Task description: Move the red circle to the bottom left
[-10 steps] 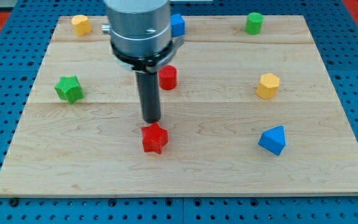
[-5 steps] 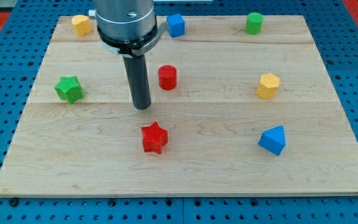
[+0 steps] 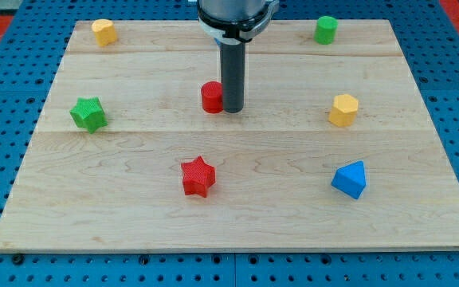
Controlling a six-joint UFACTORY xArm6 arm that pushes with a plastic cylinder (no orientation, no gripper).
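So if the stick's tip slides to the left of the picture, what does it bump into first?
My tip sits right beside the red circle, on its right, so that gets bumped first. They look like they touch already, though I can't be sure.

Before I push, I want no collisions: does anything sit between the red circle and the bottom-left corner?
My tip sits against the red circle on its right. Toward the bottom left the board looks open; the red star and green star flank that path.
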